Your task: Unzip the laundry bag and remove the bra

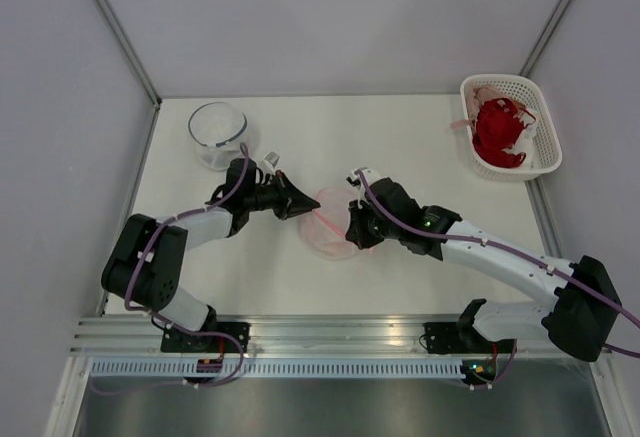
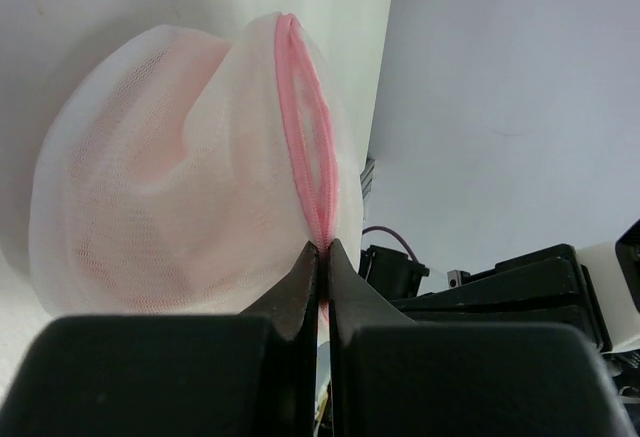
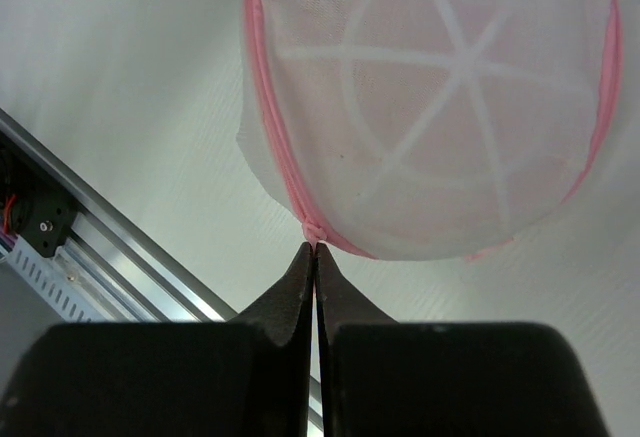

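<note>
The laundry bag (image 1: 328, 223), a round white mesh pod with a pink rim, sits mid-table between both grippers. My left gripper (image 1: 306, 207) is at its left side and shut on the pink zipper rim (image 2: 300, 127), as the left wrist view (image 2: 322, 247) shows. My right gripper (image 1: 356, 225) is at its right side. In the right wrist view (image 3: 315, 249) it is shut on a small pink knot on the rim of the bag (image 3: 440, 107). The bra (image 2: 150, 227) shows only as pale pink fabric through the mesh, inside the bag.
A clear glass bowl (image 1: 217, 135) stands at the back left. A white lattice basket (image 1: 497, 79) holding a red garment (image 1: 498, 135) stands at the back right. A metal rail (image 1: 320, 332) runs along the near table edge.
</note>
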`<act>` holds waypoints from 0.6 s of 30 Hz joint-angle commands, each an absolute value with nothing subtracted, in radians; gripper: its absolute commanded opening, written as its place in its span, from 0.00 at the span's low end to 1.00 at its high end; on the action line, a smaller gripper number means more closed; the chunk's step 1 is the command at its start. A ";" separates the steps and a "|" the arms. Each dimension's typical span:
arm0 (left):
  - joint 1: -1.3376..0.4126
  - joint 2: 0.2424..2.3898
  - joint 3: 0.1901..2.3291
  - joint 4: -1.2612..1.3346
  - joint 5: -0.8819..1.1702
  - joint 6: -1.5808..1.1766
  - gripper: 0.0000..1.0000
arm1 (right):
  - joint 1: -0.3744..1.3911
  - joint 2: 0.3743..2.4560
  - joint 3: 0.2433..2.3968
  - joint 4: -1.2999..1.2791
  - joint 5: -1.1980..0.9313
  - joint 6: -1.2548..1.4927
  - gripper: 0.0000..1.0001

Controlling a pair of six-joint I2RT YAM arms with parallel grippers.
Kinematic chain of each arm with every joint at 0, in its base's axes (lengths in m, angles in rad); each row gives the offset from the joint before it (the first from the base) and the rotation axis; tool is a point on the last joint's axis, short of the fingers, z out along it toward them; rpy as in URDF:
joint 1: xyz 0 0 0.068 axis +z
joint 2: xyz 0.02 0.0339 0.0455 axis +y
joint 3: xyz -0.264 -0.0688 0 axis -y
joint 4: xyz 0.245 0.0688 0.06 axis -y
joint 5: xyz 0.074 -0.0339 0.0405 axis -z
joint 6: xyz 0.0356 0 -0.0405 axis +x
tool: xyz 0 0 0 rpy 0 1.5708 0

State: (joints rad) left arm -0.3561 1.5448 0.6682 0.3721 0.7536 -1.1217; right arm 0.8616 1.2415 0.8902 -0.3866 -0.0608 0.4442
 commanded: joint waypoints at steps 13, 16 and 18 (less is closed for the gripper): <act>-0.302 1.540 0.641 0.399 0.762 -1.134 0.02 | 0.867 1.336 0.953 -0.584 0.241 0.482 0.00; -0.299 1.540 0.641 0.397 0.767 -1.132 0.02 | 0.867 1.353 0.968 -0.601 0.287 0.488 0.00; -0.301 1.540 0.641 0.396 0.769 -1.132 0.02 | 0.865 1.358 0.974 -0.607 0.314 0.494 0.00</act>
State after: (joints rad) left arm -0.3134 1.5448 0.6445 0.3691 0.7612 -1.1217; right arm 0.8623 1.3487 0.9310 -0.5411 0.2054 0.4789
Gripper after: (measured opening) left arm 0.033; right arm 0.006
